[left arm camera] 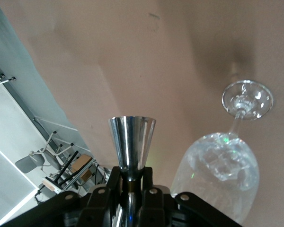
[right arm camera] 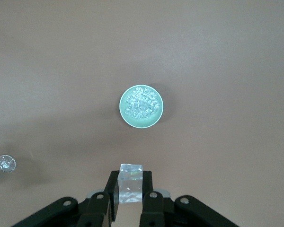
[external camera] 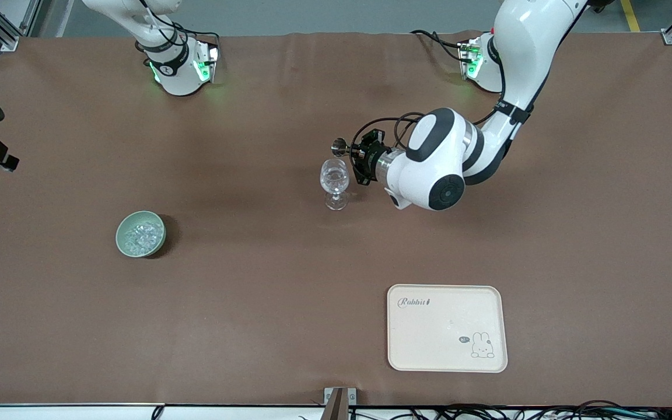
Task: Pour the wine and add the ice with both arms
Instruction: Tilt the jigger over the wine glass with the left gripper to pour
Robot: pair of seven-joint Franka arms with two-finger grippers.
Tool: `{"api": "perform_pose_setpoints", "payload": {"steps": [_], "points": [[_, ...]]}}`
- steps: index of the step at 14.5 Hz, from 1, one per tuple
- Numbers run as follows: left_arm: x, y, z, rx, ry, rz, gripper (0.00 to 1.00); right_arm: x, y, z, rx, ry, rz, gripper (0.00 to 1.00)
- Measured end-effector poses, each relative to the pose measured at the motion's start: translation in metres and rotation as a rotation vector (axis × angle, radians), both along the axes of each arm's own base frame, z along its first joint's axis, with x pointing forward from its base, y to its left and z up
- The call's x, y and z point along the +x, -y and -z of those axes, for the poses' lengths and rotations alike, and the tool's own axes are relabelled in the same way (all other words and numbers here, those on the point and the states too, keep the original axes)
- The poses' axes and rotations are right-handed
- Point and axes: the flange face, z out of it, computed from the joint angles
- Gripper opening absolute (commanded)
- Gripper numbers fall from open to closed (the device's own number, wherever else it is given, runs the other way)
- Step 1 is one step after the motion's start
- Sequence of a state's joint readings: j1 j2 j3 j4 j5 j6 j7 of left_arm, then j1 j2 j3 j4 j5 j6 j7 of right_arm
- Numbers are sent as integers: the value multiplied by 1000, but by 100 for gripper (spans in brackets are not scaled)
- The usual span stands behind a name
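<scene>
The left gripper (left arm camera: 128,182) is squeezing a metal cup (left arm camera: 131,142) beside the glass (external camera: 335,182), ready to tip wine in. The right gripper (right arm camera: 130,191) is pinching one ice cube (right arm camera: 130,183) high over the desk (external camera: 266,315). The ice bowl (external camera: 140,233) is at eight o'clock from the glass.

The left gripper (external camera: 352,153) holds a small metal cup (external camera: 338,146) tipped sideways over a clear stemmed glass (external camera: 335,184) near the table's middle. A pale green bowl (external camera: 140,234) of ice (external camera: 139,235) sits toward the right arm's end. A cream tray (external camera: 447,328) lies near the table's front edge.
</scene>
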State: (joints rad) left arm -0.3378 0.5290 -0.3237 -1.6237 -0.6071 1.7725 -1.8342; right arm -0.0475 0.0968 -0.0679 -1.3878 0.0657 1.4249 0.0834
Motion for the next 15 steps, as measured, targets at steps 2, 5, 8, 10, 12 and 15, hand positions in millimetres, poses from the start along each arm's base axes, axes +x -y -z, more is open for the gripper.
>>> {"api": "perform_pose_setpoints", "payload": {"steps": [2,5,8,10,12,15], "points": [[4,0,-5,35,-12,-45,0,0,0,0,0,-1,0,1],[5,4,-12,93,-18,-89,0,0,0,0,0,-1,0,1],[3,6,-9,130,-41,-121,0,0,0,0,0,-1,0,1],[1,8,-7,155,-59,-143,0,0,0,0,0,-1,-1,1],[-1,11,-4,187,-83,-172,0,0,0,0,0,-1,-1,1],[-2,12,-1,225,-110,-212,0,0,0,0,0,-1,-1,1]]}}
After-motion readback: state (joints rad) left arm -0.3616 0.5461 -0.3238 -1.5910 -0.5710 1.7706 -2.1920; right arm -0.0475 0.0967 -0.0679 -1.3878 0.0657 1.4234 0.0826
